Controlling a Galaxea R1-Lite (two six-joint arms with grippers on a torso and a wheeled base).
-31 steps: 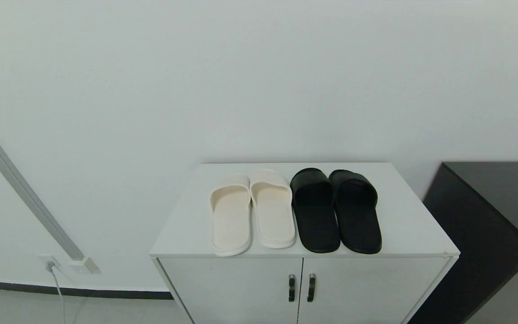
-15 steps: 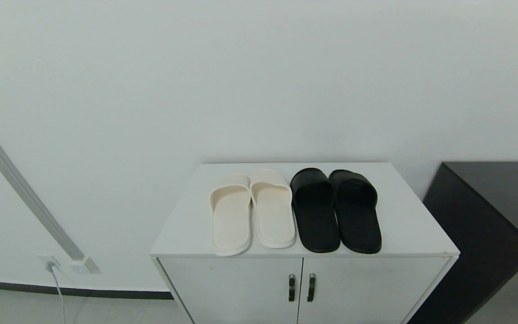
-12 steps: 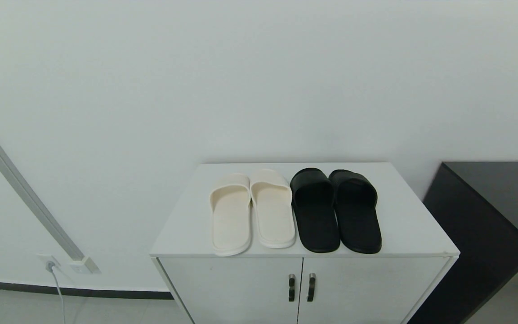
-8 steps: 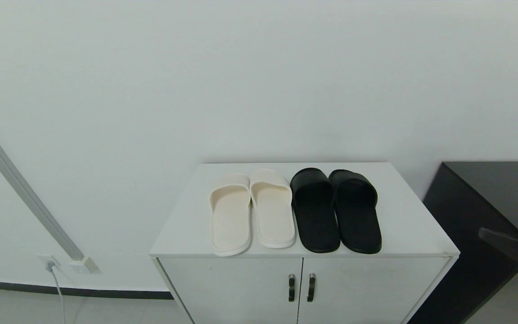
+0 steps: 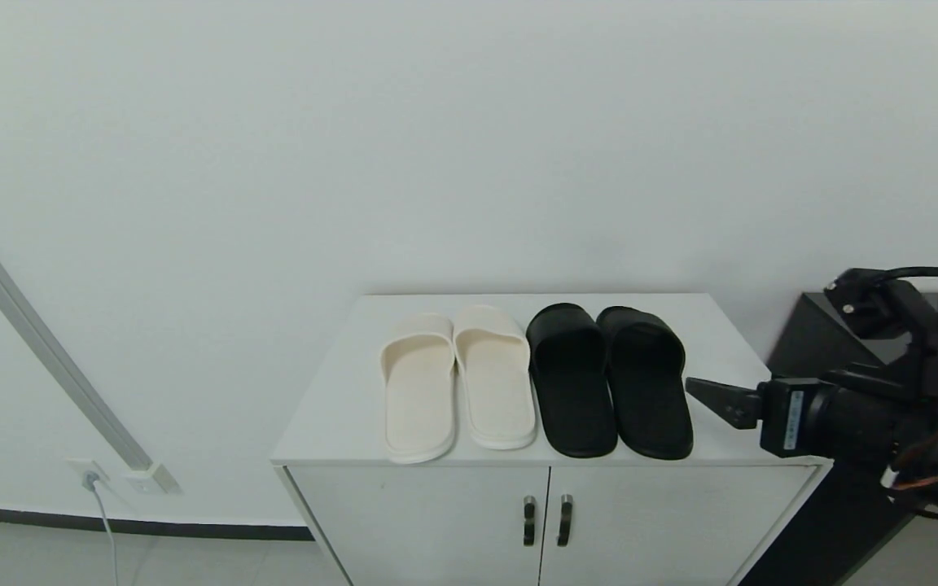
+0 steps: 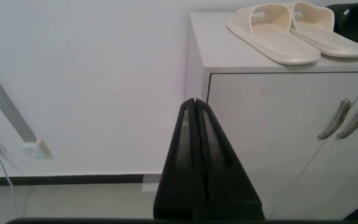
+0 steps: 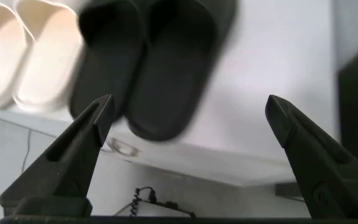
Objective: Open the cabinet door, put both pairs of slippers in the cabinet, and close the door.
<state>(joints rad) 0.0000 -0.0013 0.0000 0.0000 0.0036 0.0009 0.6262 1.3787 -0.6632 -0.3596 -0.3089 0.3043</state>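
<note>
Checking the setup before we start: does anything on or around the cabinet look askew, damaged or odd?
Nothing stands out. The white slippers and black slippers lie neatly side by side on the cabinet top, toes toward the wall, and both cabinet doors are shut.

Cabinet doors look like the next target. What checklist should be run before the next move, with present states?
1. Cabinet doors opened: not ok, both shut.
2. Handles free to grasp: ok, nothing in front of them.
3. Right pincer open and empty: ok, it is beside the black slippers.
4. Left pincer ready to grip: not ok, shut, low beside the cabinet.
5. White slippers and black slippers flat on the cabinet top: ok.
6. Room inside the cabinet: cannot tell.
</note>
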